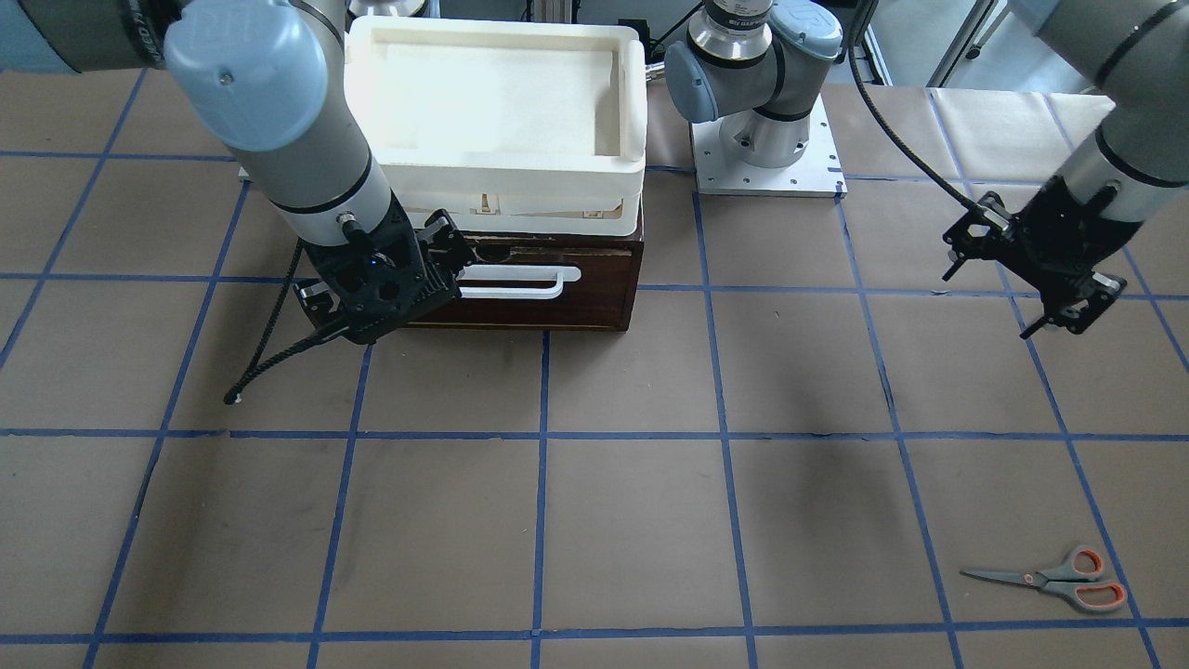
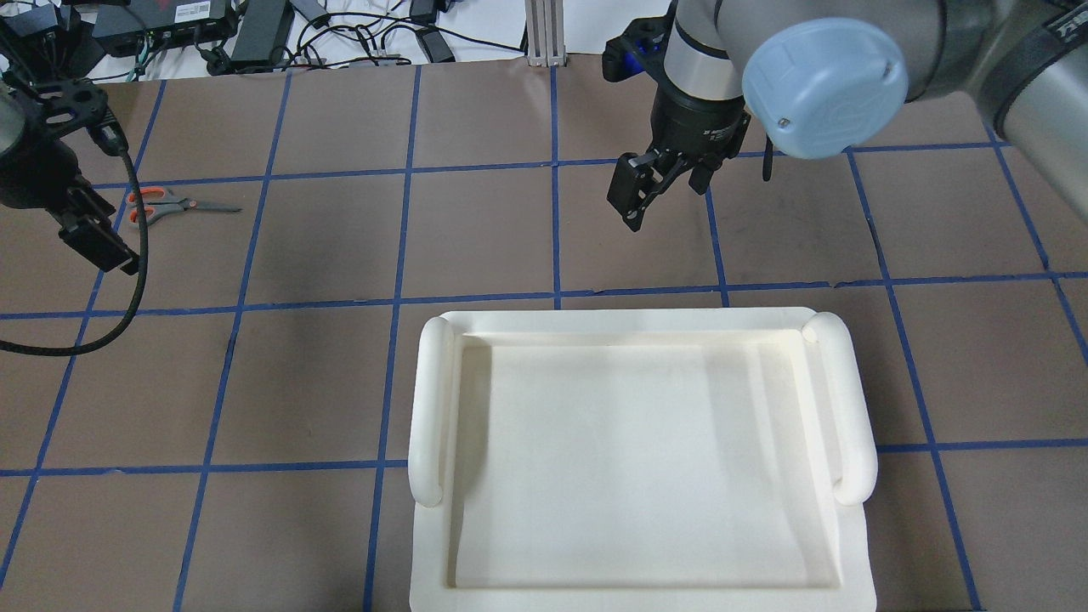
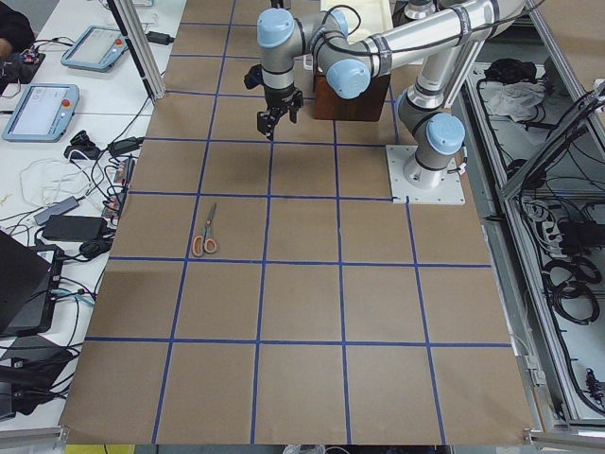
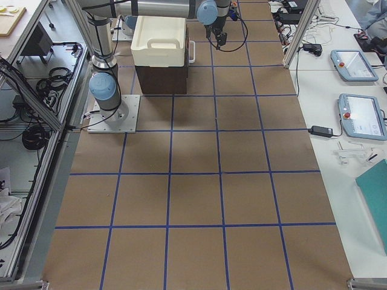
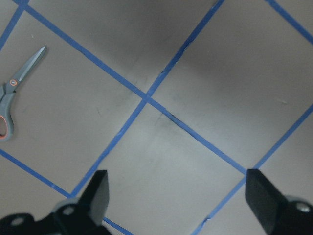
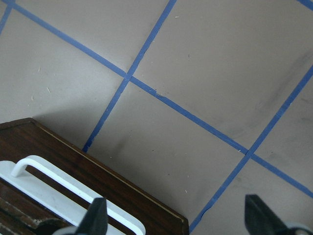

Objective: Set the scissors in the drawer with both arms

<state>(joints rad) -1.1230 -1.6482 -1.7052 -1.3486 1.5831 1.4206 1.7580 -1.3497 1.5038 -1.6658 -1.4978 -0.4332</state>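
Note:
The scissors [image 1: 1059,578] lie flat on the brown table near its front edge, grey with orange-red loops; they also show in the overhead view [image 2: 161,206] and the left wrist view [image 5: 13,93]. My left gripper [image 1: 1068,299] is open and empty, hanging above the table well short of the scissors. The dark brown drawer [image 1: 548,293] with its white bar handle [image 1: 520,282] sits under a cream tray. My right gripper [image 1: 444,255] is open and empty, hovering just in front of one end of the handle [image 6: 73,188], apart from it. The drawer is closed.
A cream-white plastic tray [image 2: 433,408] rests on top of the drawer box and hides it from overhead. The left arm's base plate [image 1: 766,172] stands beside the box. Blue tape lines grid the table. Cables and devices lie beyond the far edge [image 2: 255,25].

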